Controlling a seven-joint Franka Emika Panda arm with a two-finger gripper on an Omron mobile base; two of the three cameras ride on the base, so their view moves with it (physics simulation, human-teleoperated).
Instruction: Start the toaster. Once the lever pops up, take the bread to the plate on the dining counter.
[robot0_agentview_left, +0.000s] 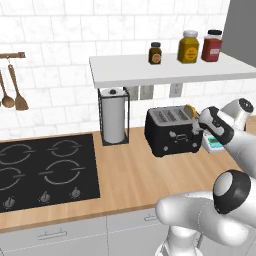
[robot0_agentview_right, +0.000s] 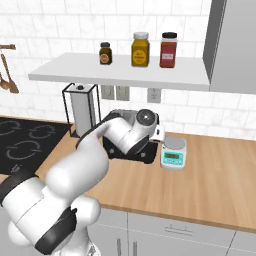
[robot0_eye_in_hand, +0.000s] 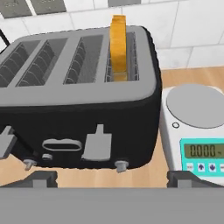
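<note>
The black four-slot toaster (robot0_agentview_left: 171, 131) stands on the wall-side wood counter, under the shelf. The bread (robot0_eye_in_hand: 118, 47) stands upright in its rightmost slot, with its top sticking out (robot0_agentview_left: 190, 110). In the hand view the toaster (robot0_eye_in_hand: 78, 109) shows its front, with a grey lever (robot0_eye_in_hand: 98, 146) low under the bread's slot and small knobs below. My gripper (robot0_eye_in_hand: 113, 178) is open in front of that face, close to the lever, holding nothing. From the left base view the gripper (robot0_agentview_left: 200, 128) is at the toaster's right front corner. The plate and the dining counter are out of view.
A white kitchen scale (robot0_eye_in_hand: 197, 127) with a teal display sits right beside the toaster. A paper towel holder (robot0_agentview_left: 114, 116) stands to the toaster's left, then the black cooktop (robot0_agentview_left: 45, 170). The shelf (robot0_agentview_left: 170, 67) above holds three jars. Wooden utensils (robot0_agentview_left: 12, 92) hang on the wall.
</note>
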